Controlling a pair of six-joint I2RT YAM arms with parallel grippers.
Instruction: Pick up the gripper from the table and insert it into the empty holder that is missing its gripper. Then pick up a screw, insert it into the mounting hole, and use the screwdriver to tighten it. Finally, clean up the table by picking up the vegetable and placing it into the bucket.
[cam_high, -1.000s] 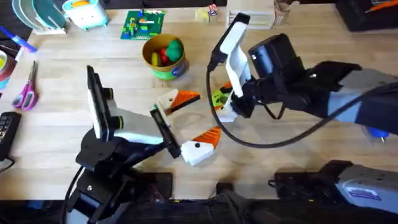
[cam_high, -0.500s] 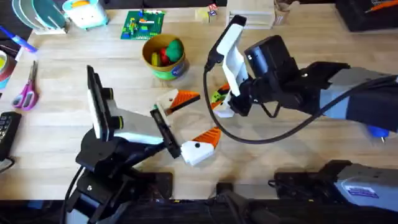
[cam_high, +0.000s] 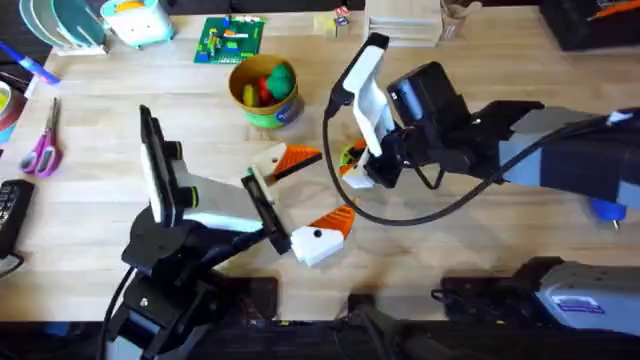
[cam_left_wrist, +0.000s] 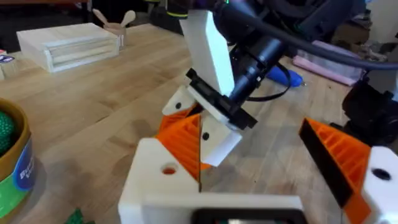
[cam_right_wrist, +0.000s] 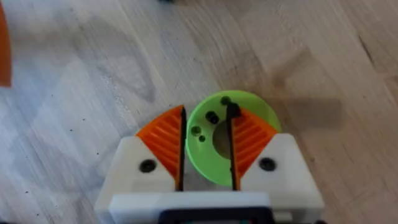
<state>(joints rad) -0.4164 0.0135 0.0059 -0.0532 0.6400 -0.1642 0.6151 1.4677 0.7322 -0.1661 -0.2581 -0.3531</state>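
Observation:
My right gripper (cam_high: 353, 166) hangs low over a flat lime-green disc (cam_right_wrist: 208, 134) with holes, its orange pads (cam_right_wrist: 165, 140) a little apart. A small dark screw-like bit (cam_right_wrist: 232, 110) sits by one pad's tip; I cannot tell if it is held. My left gripper (cam_high: 318, 190) rests open just beside it, both fingers (cam_left_wrist: 180, 140) carrying orange pads. The yellow bucket (cam_high: 266, 92) holds red and green toy produce. The blue screwdriver (cam_high: 603, 210) lies beside the right arm. The loose gripper, the holder and the vegetable are out of view.
Scissors (cam_high: 42, 145) lie at the far left, and a green brick plate (cam_high: 230, 40) and wooden boxes (cam_high: 400, 25) at the back. The right arm's black cable (cam_high: 430, 205) loops over the table's middle. A scrap of green (cam_left_wrist: 74, 216) shows near the bucket.
The right arm has shifted slightly left and away, bringing its gripper over the lime-green disc. The left arm has not moved.

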